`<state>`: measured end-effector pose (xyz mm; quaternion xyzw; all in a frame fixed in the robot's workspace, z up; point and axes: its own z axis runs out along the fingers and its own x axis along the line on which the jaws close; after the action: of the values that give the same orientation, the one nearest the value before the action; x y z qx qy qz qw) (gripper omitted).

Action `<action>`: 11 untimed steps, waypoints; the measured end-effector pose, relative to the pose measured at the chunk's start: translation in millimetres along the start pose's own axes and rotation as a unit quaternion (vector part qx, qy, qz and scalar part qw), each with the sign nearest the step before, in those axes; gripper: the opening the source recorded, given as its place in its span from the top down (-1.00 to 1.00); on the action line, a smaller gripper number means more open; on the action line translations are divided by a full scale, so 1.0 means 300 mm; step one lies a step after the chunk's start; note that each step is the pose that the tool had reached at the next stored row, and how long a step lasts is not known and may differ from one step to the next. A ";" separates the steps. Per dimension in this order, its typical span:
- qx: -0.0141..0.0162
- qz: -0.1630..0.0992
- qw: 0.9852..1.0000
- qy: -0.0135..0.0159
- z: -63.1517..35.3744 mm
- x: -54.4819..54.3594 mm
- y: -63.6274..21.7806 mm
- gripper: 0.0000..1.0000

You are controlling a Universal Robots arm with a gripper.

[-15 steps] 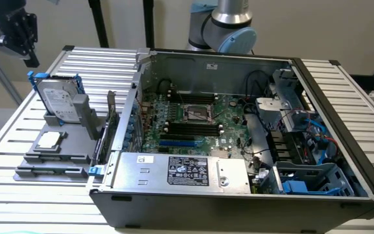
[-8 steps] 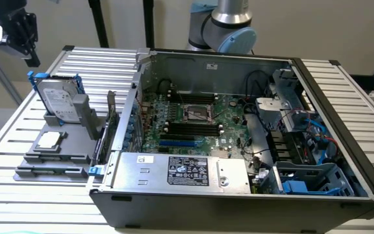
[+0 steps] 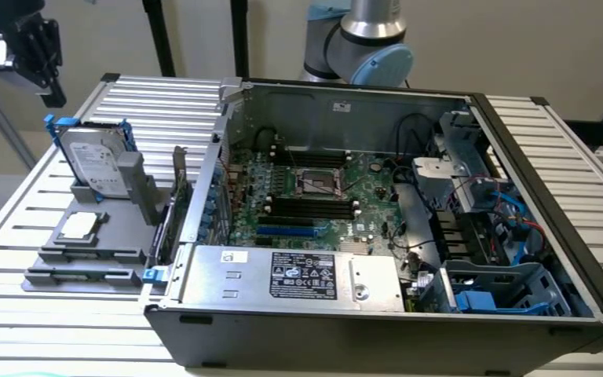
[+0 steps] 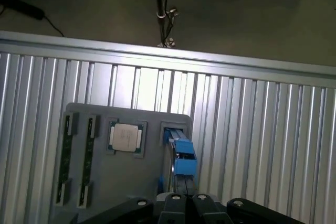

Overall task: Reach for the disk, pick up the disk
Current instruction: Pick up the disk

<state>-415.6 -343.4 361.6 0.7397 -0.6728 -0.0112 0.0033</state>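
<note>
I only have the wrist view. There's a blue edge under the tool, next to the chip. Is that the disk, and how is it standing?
Observer: Yes. In the exterior view the disk stands on end in a grey holder, with its white label facing that camera.
Operator: Where is the tool relative to it?
Observer: The tool hangs just above the disk and is not touching it.
Operator: What's around the holder?
Observer: An open computer case sits close to the holder, on the exterior view's right.
</note>
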 end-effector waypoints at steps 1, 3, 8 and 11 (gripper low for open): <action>0.000 0.000 1.000 0.000 0.000 0.000 0.000 0.65; 0.000 0.000 1.000 0.000 0.000 0.000 0.000 0.52; 0.000 0.000 1.000 0.000 0.000 0.000 0.000 0.05; 0.000 0.002 1.000 0.000 0.003 0.000 0.000 -0.18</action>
<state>-415.5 -343.3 360.8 0.7384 -0.6743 -0.0112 0.0032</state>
